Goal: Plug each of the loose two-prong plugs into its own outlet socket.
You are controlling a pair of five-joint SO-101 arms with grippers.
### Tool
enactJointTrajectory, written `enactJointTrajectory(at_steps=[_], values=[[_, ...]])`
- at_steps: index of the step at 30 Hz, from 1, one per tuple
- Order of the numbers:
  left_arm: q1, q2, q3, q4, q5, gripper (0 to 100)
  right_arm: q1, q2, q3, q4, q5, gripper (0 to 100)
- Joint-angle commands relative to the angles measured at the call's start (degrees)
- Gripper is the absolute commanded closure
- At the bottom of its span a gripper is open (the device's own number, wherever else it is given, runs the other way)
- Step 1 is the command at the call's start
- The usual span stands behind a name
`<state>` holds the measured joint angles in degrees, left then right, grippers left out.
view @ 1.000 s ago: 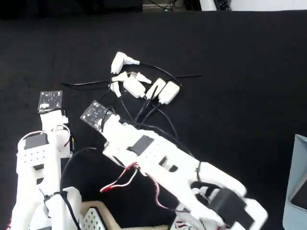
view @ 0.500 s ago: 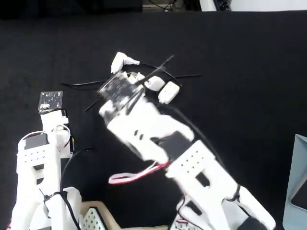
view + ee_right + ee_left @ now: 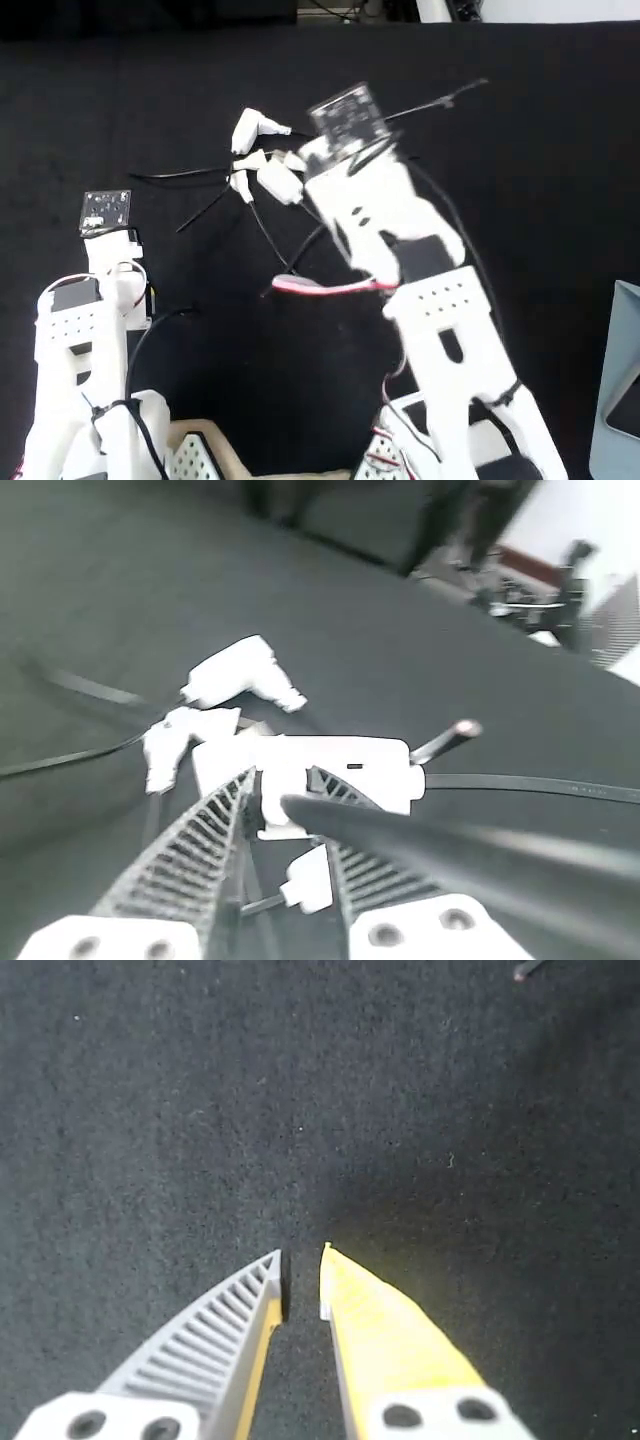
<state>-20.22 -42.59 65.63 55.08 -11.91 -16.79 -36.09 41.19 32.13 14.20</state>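
While parted, the right jaws hang over a socket point(image 3: 345, 768).

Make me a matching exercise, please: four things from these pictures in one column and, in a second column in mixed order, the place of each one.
Things
1. left gripper, with one grey ribbed finger and one yellow finger
2. right gripper, of grey ribbed plastic
3. thin red wire loop
4. pale grey-blue box

Places
A. at the right edge of the high view
B. over bare black table cloth
C. at the cluster of white two-prong plugs
D. sticking out from the side of the white right arm

Pairs: 1-B; 2-C; 3-D; 4-A
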Motion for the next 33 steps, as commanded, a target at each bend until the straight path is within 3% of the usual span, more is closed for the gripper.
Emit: enactJointTrajectory(at_steps=[1,9,19,27,33], values=[[-0.7,-0.8,-0.1,-0.6,0.2,92,4.4,0.7,-3.8,-4.4,0.6,98.6],[-0.7,-0.6,-0.1,-0.7,0.2,92,11.5,0.3,-3.9,-4.5,0.6,98.6],[-0.7,-0.6,-0.1,-0.7,0.2,92,11.7,-5.8,-5.0,-4.7,0.7,98.6],[-0.7,-0.5,-0.1,-0.7,0.2,92,11.4,12.0,-15.1,-5.5,0.3,98.6],[-0.6,-1.0,0.7,-0.8,0.2,92,11.3,28.4,-22.3,-17.1,0.3,98.3]])
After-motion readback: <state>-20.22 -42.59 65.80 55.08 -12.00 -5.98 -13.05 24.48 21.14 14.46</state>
